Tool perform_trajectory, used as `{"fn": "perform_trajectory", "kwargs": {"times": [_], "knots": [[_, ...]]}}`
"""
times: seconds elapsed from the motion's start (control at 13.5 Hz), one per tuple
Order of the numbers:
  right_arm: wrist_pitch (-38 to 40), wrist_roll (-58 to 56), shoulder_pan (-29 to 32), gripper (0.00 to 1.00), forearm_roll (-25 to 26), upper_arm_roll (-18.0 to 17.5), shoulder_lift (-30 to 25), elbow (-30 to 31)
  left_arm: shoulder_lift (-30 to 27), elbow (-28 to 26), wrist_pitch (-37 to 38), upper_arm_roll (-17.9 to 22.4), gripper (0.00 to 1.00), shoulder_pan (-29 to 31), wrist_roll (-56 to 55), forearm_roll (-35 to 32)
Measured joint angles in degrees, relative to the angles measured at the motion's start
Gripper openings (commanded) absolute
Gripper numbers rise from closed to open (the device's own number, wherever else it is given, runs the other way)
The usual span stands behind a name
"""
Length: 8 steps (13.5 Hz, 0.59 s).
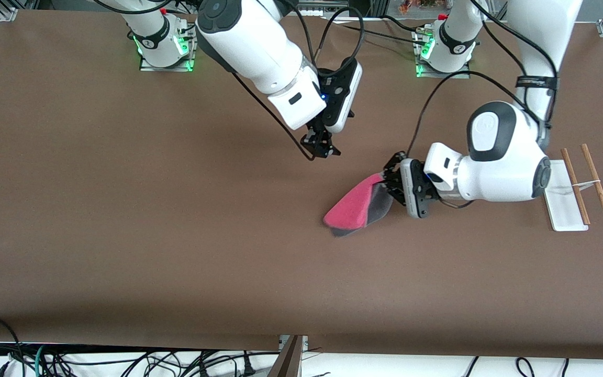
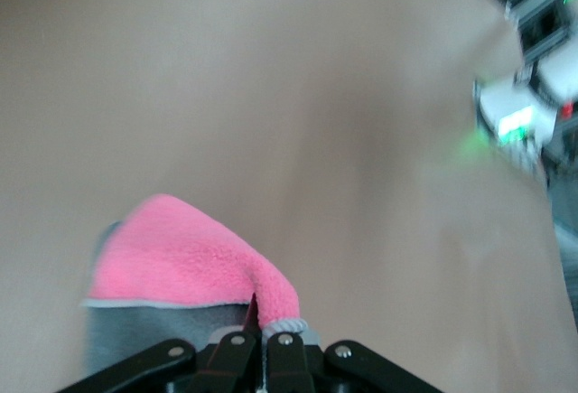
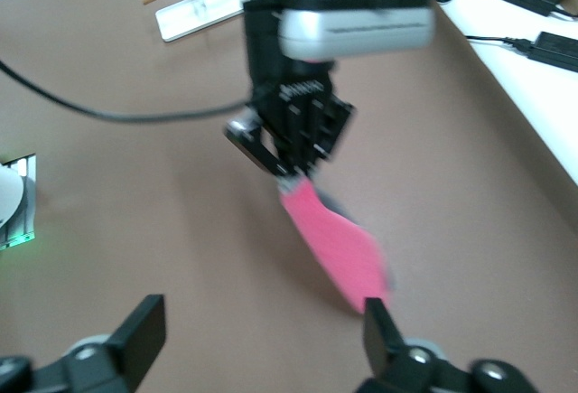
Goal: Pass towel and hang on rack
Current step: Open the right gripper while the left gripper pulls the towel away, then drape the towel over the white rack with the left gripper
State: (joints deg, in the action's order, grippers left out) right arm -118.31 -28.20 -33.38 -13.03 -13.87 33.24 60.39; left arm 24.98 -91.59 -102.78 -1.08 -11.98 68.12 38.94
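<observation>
The towel (image 1: 354, 207), pink-red on one face and dark grey on the other, hangs from my left gripper (image 1: 389, 182), which is shut on its corner above the table's middle. In the left wrist view the towel (image 2: 172, 253) droops from the closed fingers (image 2: 289, 361). My right gripper (image 1: 322, 146) is open and empty, over the table toward the robots' bases. In the right wrist view its fingertips (image 3: 384, 325) stand wide apart, with the towel (image 3: 339, 253) and the left gripper (image 3: 293, 154) ahead. The rack (image 1: 576, 191), a white base with two brown rods, stands at the left arm's end.
The brown table (image 1: 123, 209) is bare around the towel. The rack also shows in the right wrist view (image 3: 194, 4). Cables and power bricks (image 3: 528, 18) lie on the white surface off the table's edge.
</observation>
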Motion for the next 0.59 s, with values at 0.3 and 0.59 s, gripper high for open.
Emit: {"fn": "perform_trajectory", "kwargs": {"times": [0.3,0.59], "knots": [[3.26,-0.01,2.71,1.0,0.1,1.95,-1.66,-0.25,-1.52,0.69,8.11,0.34,0.0,5.82,0.08,-12.58],[5.49,-0.01,8.07,1.0,0.13,3.28,-2.24,-0.24,-1.89,7.33,16.81,0.61,0.0,15.43,0.82,-25.33]]}}
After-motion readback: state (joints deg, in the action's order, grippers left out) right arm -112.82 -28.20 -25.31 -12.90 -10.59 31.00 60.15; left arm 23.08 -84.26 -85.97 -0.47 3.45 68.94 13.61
